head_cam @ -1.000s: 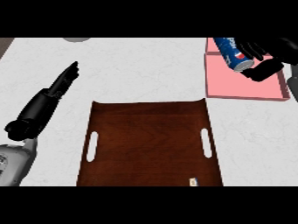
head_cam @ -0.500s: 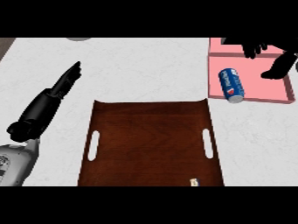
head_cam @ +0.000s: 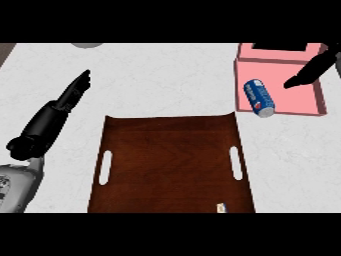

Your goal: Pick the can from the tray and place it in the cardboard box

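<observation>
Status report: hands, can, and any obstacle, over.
Left hand open, resting. Right hand open, off the can. Can lies in pink box, by its left wall. Nothing blocking.

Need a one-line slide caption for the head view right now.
Blue can lying on the pink box's left edge, right hand open above it, left hand resting beside the brown tray.

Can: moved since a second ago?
Yes. The can left the right hand and now lies lower on the pink box, at its front-left edge.

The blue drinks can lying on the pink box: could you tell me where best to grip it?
Grip the blue drinks can around its middle, from above, fingers across its long axis. It lies on its side, overhanging the pink box's near edge; the right hand hovers nearby.
</observation>
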Robot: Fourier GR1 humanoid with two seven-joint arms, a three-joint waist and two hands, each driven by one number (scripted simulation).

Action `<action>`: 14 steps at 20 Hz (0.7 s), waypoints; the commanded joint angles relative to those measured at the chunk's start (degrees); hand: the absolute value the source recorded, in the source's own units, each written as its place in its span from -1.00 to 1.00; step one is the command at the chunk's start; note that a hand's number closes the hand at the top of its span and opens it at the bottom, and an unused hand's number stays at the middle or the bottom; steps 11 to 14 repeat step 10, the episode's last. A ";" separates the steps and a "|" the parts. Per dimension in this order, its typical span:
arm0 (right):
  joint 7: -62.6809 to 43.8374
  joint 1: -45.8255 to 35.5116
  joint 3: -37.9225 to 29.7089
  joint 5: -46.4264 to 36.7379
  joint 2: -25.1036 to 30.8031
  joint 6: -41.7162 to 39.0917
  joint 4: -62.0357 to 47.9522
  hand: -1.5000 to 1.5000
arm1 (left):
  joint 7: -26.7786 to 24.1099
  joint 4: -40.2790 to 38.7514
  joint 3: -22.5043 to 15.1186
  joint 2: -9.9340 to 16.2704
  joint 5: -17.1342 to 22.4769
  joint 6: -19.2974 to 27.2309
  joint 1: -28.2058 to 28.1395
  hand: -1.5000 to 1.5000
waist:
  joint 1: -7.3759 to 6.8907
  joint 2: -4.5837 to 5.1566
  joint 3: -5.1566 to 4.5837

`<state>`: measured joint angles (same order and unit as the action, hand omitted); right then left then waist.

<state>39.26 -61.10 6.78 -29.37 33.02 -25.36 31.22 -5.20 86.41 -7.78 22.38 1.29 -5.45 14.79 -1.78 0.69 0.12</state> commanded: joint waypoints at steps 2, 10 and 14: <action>-4.02 -2.35 -13.18 14.59 -2.81 -9.13 -8.67 -1.00 | -0.27 0.28 -0.42 -0.12 -0.97 0.36 -0.54 0.00 | -0.33 0.03 -0.02; -10.02 -6.77 -21.27 20.33 4.95 -10.64 -19.04 -1.00 | 1.23 0.95 -0.52 -1.33 -0.20 -0.88 1.23 0.00 | -1.60 0.79 0.03; -10.02 -6.77 -21.27 20.33 4.95 -10.64 -19.04 -1.00 | 1.23 0.95 -0.52 -1.33 -0.20 -0.88 1.23 0.00 | -1.60 0.79 0.03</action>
